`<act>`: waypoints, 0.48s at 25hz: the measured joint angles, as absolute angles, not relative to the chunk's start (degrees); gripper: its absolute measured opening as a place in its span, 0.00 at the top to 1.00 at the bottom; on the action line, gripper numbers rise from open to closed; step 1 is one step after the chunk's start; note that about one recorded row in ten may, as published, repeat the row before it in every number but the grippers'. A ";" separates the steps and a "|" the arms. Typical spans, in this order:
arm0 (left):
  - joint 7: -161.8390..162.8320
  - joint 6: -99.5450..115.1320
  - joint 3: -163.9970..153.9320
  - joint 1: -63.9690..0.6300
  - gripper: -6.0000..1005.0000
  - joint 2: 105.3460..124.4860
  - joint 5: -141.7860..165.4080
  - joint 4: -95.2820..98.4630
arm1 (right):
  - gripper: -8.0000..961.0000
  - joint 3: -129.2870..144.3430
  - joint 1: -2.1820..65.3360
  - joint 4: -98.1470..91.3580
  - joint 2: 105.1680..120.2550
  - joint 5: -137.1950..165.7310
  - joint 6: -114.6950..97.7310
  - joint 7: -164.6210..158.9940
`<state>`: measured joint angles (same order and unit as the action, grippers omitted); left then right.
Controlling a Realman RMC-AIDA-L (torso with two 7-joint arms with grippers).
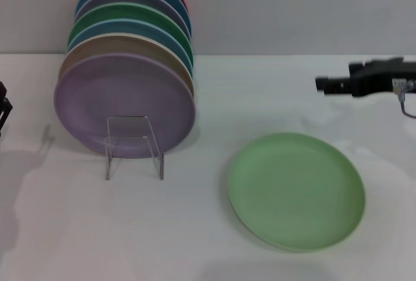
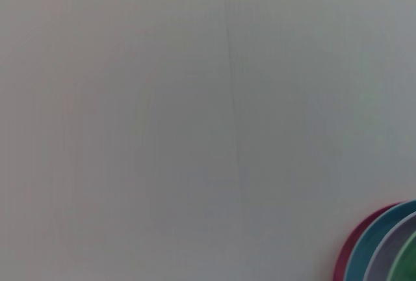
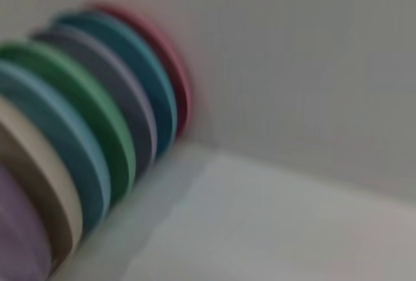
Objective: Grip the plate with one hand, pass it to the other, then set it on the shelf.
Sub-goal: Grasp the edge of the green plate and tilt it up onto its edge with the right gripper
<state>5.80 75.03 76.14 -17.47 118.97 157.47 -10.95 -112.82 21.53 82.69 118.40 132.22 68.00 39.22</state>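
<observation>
The shelf [image 1: 133, 146] holds upright plates [image 1: 127, 73]; the light-green plate [image 1: 296, 190] lies flat beside it, well below the empty right gripper [image 1: 323, 84], whose opening I cannot tell.

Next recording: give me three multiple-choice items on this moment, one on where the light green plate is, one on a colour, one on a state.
1. Where is the light green plate?
A. Flat on the table, beside the rack
B. Standing in the rack
C. Held in a gripper

2. What colour is the front plate of the standing row?
A. Red
B. Lilac
C. Beige

3. How does the right gripper stand to the light green plate?
A. Clamped on its rim
B. Under it
C. Apart from it, off the table

Answers: 1 A, it lies flat right of the clear rack. 2 B, the lilac one faces the camera. 3 C, bare table shows between them. The left gripper sits at the left edge.
</observation>
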 joint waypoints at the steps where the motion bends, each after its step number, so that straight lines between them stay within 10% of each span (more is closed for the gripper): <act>1: 5.80 75.03 76.14 -17.47 0.16 118.97 157.47 -10.95 | 0.15 -112.82 21.53 82.69 118.40 132.22 68.00 39.22; 12: 5.80 74.52 76.51 -18.67 0.16 118.91 157.43 -11.06 | 0.19 -115.49 26.51 80.21 117.48 145.71 79.52 30.16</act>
<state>5.80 74.52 76.51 -18.67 118.91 157.43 -11.06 -115.49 26.50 80.21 117.48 145.71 79.52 30.16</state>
